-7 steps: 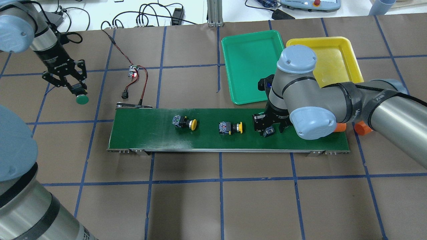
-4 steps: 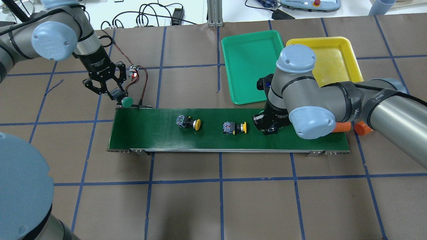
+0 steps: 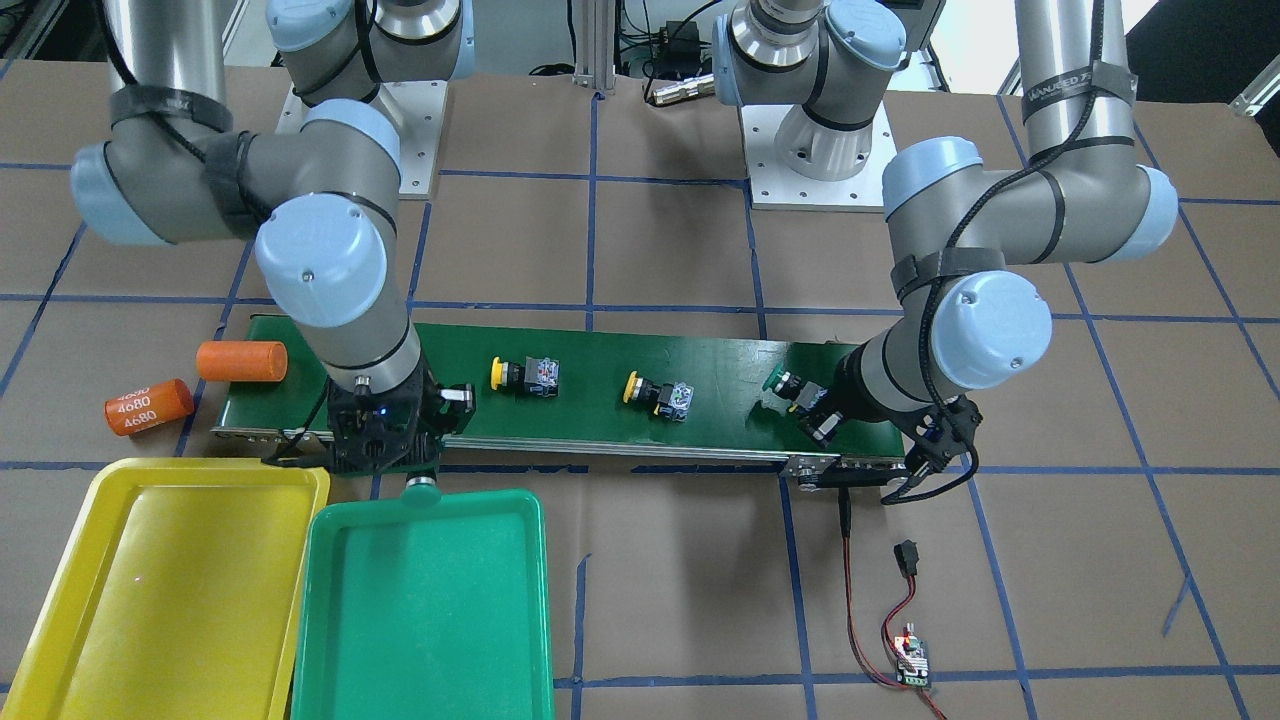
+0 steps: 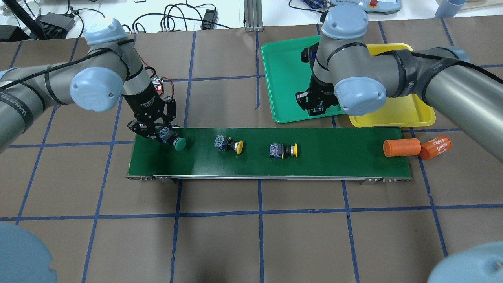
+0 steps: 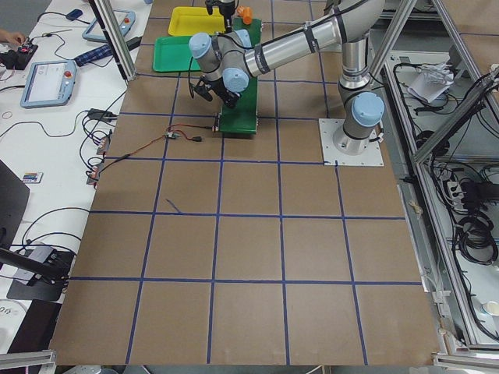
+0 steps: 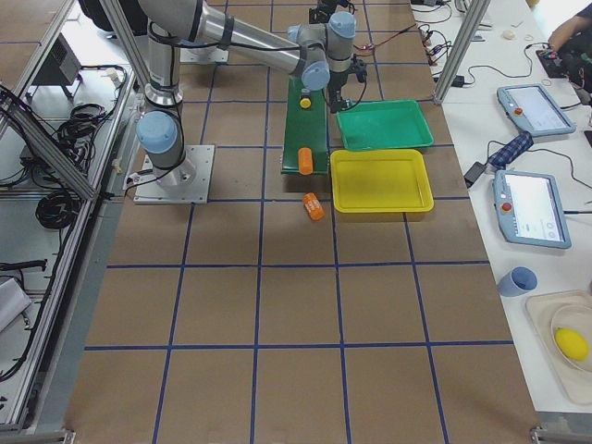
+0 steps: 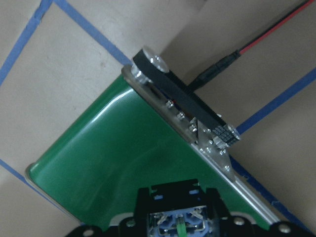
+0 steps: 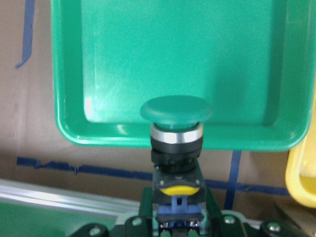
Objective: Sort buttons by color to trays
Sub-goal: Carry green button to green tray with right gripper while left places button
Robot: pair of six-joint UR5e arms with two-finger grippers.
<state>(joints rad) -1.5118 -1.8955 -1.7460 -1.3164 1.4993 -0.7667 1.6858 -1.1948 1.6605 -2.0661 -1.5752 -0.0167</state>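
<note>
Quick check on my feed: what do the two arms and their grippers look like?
The left arm and right arm are silver-grey tubes with pale blue joint caps; black cables run along them under white-lettered black straps. The left gripper and right gripper are black, two-fingered, with linkage frames.

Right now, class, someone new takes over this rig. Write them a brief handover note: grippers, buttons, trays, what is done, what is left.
Left gripper: shut on the belt-end green button, low over the belt's left end.
Right gripper: shut on the tray-side green button, over the green tray's belt-side rim.
Two yellow buttons lie on the belt.
Done: nothing yet; the green tray and yellow tray are both empty.
Left: all four buttons to sort by colour.
</note>
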